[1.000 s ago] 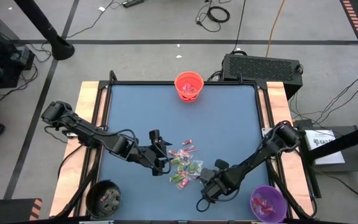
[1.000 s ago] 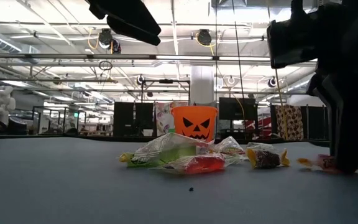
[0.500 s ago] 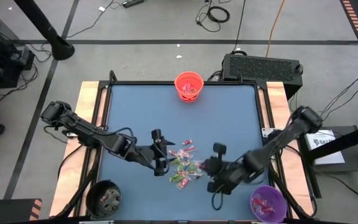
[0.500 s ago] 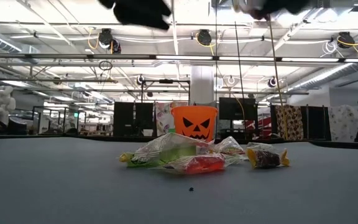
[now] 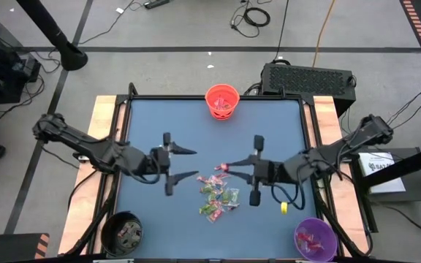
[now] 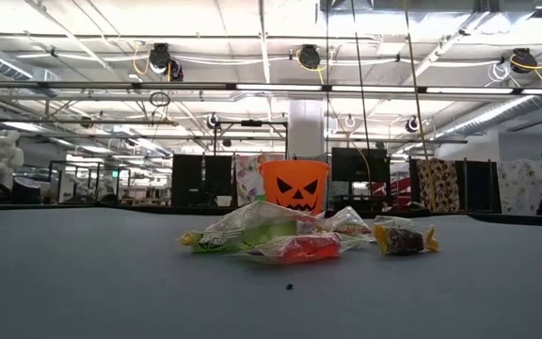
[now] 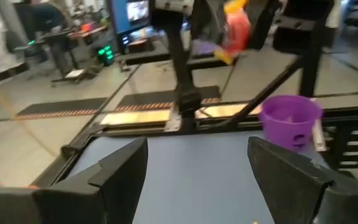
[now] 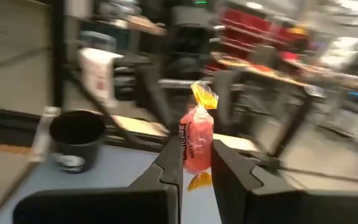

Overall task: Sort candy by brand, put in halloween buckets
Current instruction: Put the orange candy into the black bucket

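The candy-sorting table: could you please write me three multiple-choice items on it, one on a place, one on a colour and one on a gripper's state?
1. Where does the orange bucket stand on the table?
A. at the middle of the far edge
B. at the near left corner
C. beside the purple bucket

2. What colour is the bucket at the table's near right corner?
A. black
B. purple
C. orange

3. What is the right gripper doing?
A. standing open and empty
B. reaching into a bucket
C. gripping a red candy

Answers:
1 A, the high view shows it alone at the far edge, centred.
2 B, the purple bucket sits there, while the black bucket is at the near left.
3 C, the right wrist view shows the wrapper pinched between its fingers.
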Controlling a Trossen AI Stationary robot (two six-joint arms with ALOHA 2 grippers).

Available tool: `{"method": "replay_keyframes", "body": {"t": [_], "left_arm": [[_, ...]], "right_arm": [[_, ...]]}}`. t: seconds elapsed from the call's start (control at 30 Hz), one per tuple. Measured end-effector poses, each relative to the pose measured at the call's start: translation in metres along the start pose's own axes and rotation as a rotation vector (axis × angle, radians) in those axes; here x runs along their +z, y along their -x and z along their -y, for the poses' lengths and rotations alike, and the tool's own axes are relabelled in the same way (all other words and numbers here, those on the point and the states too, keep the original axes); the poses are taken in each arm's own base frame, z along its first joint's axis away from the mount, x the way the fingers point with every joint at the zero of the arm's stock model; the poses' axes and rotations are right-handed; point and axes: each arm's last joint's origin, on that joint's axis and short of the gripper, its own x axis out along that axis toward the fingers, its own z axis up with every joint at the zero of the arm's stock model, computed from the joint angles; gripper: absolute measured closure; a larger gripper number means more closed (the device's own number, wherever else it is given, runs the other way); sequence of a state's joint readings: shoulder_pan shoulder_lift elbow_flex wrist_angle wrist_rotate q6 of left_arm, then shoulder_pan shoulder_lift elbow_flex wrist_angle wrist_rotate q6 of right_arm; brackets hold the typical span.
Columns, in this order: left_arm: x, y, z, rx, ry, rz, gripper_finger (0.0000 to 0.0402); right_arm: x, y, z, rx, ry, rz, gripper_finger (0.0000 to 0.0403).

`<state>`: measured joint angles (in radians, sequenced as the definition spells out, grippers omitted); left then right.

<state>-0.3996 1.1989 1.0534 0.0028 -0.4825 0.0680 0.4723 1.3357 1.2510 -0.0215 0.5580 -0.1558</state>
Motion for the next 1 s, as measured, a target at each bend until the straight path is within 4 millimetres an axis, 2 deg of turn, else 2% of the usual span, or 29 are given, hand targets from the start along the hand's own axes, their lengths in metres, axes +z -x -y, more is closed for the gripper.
{"method": "replay_keyframes", "body": {"t": [0.2,0.37,0.53,0.73,1.0], "left_arm": [[-0.007,0.001,0.003,-0.086,-0.016,-0.025,0.0118],[-0.008,0.001,0.003,-0.092,-0.033,-0.014,0.0118],[-0.003,0.0,0.005,-0.117,-0.041,0.04,0.0118],[-0.01,-0.017,0.011,-0.106,-0.061,0.047,0.0118],[-0.018,-0.031,0.009,-0.078,-0.085,0.023,0.0118]], "right_arm": [[-0.024,-0.024,-0.003,0.182,-0.016,0.03,0.0355],[-0.031,-0.031,0.009,0.133,-0.049,-0.002,0.0355],[-0.045,-0.047,0.009,0.115,-0.05,-0.042,0.0355],[-0.058,-0.065,0.011,0.09,-0.04,-0.056,0.0355],[-0.058,-0.068,0.013,0.079,-0.048,-0.042,0.0355]]}}
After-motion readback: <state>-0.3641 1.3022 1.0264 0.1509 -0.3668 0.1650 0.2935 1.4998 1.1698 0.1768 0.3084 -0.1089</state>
